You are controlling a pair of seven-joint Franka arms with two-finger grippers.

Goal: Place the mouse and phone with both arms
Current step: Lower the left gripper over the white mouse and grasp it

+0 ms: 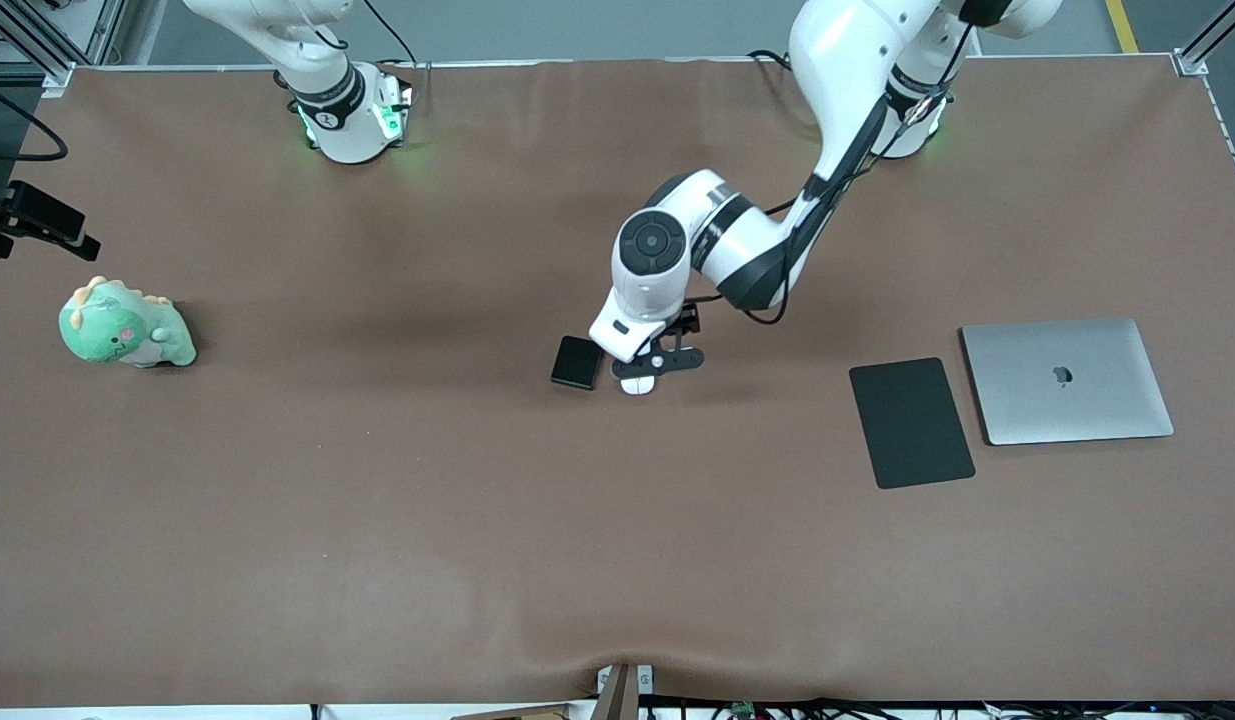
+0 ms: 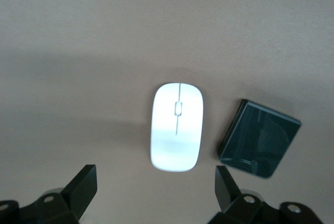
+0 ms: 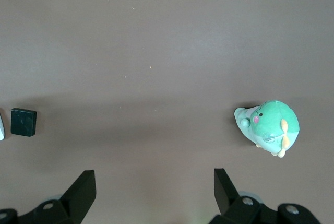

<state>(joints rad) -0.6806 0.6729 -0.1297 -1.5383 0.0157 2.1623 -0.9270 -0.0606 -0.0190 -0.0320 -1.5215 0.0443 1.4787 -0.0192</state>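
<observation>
The left gripper (image 1: 649, 372) hangs low over the white mouse (image 2: 177, 127) at mid-table, its 2 fingers (image 2: 83, 185) spread wide with the mouse lying flat between their lines and touching neither. Just beside that open claw, on the side toward the right arm's end, the black phone (image 1: 577, 362) rests on the brown table (image 1: 377, 520), apart from the mouse. The right gripper (image 3: 154, 195) waits high with its 2 fingers parted and empty, above bare table near the green dinosaur plush (image 3: 270, 127).
</observation>
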